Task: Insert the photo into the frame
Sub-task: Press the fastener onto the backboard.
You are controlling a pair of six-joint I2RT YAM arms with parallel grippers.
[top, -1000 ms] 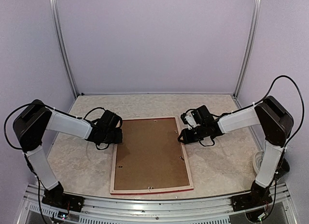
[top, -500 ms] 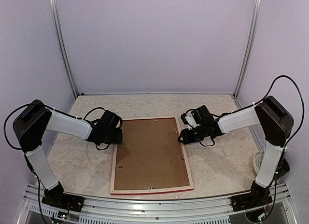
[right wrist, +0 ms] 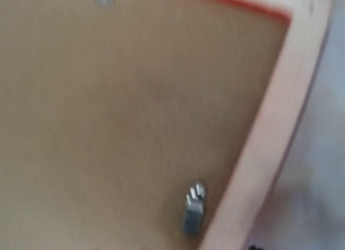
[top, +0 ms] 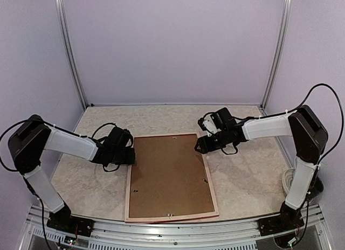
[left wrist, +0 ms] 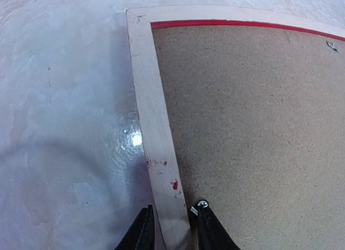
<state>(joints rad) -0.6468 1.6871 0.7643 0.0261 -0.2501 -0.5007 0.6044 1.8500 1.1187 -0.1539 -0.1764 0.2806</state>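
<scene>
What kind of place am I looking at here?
Probably a robot lab test cell: plain lilac walls with aluminium posts, a marbled tabletop, and a left arm and right arm bolted at its edge.

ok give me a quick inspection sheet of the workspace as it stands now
surface: pale marbled table
job's things: frame lies face down, brown backing board set in it; photo not seen
clutter: pale round thing by the right arm's base, unclear
grippers: left gripper straddles the frame's left rail, grip unconfirmed; right gripper at the frame's far right corner, opening unclear
cables: black cable loops over the right arm, off the frame
surroundings: lilac walls, metal uprights
</scene>
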